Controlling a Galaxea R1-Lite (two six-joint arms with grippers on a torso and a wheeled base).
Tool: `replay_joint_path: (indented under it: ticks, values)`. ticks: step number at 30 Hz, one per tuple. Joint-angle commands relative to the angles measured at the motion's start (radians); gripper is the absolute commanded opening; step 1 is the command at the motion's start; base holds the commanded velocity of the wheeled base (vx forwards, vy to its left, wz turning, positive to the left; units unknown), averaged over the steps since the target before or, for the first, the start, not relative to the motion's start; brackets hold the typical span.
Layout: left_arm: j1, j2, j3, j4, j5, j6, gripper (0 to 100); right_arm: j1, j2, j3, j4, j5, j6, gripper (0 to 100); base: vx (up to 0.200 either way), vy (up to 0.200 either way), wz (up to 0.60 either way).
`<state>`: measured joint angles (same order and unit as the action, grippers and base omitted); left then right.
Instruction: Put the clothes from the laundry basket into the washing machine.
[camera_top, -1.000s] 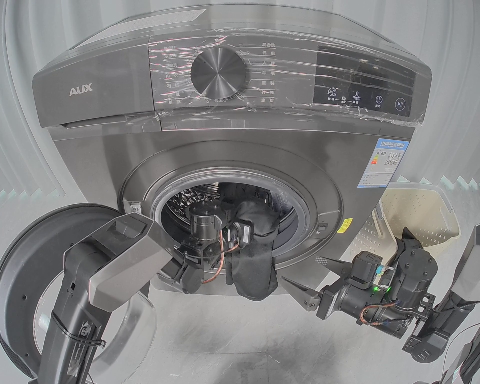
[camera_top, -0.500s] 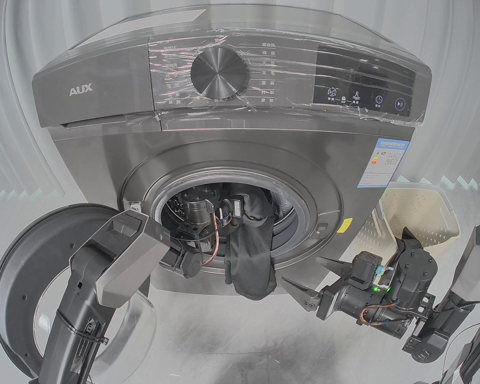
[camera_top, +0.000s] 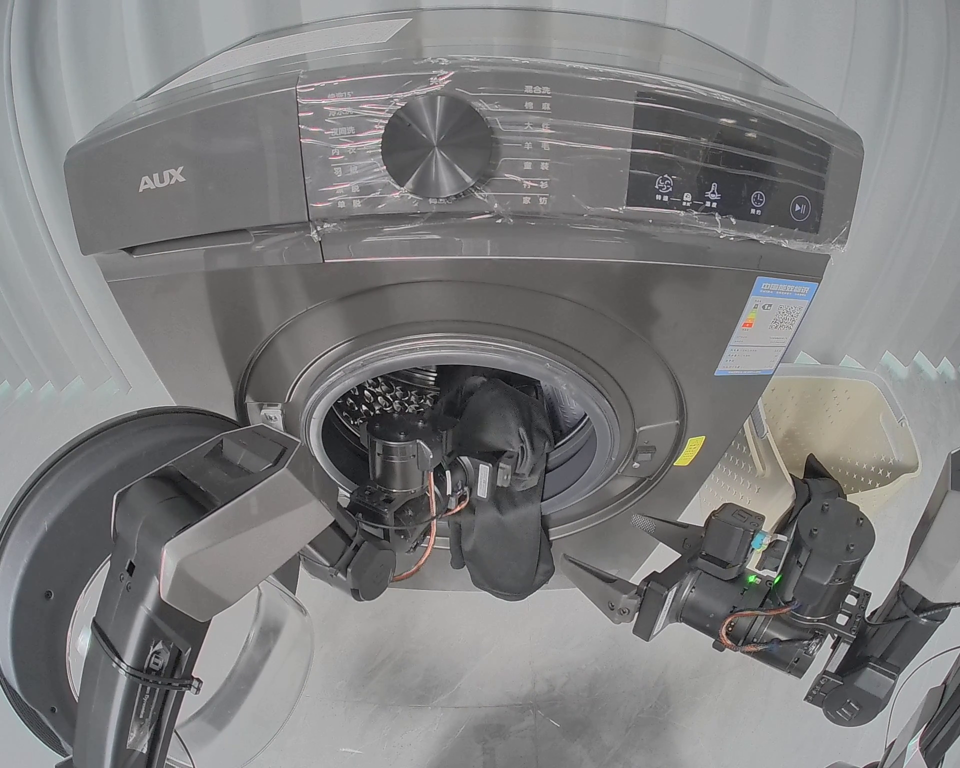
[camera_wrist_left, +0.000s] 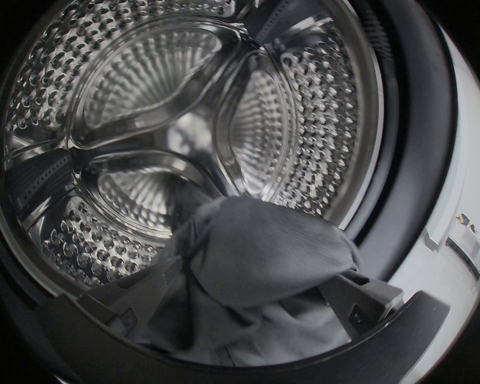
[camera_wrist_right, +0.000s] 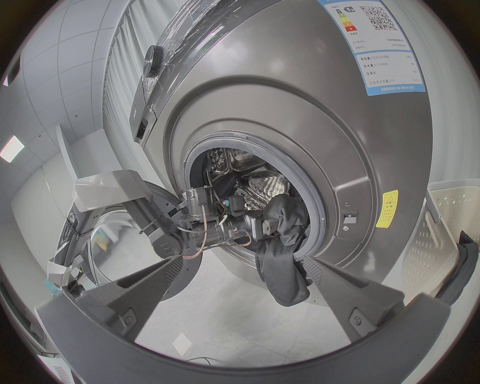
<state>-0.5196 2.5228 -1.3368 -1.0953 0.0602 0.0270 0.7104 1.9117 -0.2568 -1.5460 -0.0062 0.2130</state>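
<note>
Washing machine (camera_top: 480, 300), door (camera_top: 50, 560) swung open on its left. Blue label (camera_top: 765, 325) and yellow sticker (camera_top: 688, 451) on the front, print left unread.

Laundry basket (camera_top: 860, 420) at right.

Dark garment (camera_top: 505, 530) lies over the mouth's lower lip, long axis vertical, tail hanging outside.

Left pincer (camera_wrist_left: 250, 272) in the mouth, spread, cloth bunched between; drum straight ahead.

Right pincer (camera_top: 630, 560) spread, empty, nearer the tail.
</note>
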Motion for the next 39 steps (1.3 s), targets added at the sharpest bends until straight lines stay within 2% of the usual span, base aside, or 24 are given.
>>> replay_joint_path:
  ticks: [1, 10, 19, 20, 26, 30, 39]
  values:
    - [-0.031, -0.061, 0.125, -0.021, -0.045, 0.017, 100, 0.003, 0.003, -0.001, 0.0, 0.0, -0.001, 100, 0.0, 0.0, 0.0]
    - [-0.053, 0.033, 0.082, -0.034, -0.051, 0.019, 100, 0.007, 0.013, -0.001, -0.002, 0.0, 0.0, 100, 0.0, 0.0, 0.0]
    - [-0.039, 0.114, 0.018, -0.024, -0.048, 0.025, 100, 0.009, 0.013, -0.002, -0.002, 0.0, 0.0, 100, 0.0, 0.0, 0.0]
    - [-0.037, 0.119, 0.013, -0.024, -0.048, 0.028, 0, 0.009, 0.013, -0.002, -0.002, 0.0, 0.0, 100, 0.0, 0.0, 0.0]
    - [-0.02, 0.117, -0.016, -0.032, -0.036, 0.031, 0, 0.009, 0.013, -0.002, -0.002, 0.0, 0.0, 100, 0.0, 0.0, 0.0]
    - [-0.005, 0.105, -0.059, -0.037, -0.026, 0.024, 0, 0.009, 0.013, -0.002, -0.002, 0.0, 0.0, 100, 0.0, 0.0, 0.0]
    - [0.033, 0.102, -0.263, -0.034, 0.018, 0.016, 0, 0.009, 0.013, -0.004, -0.002, 0.0, 0.0, 100, 0.0, 0.0, 0.0]
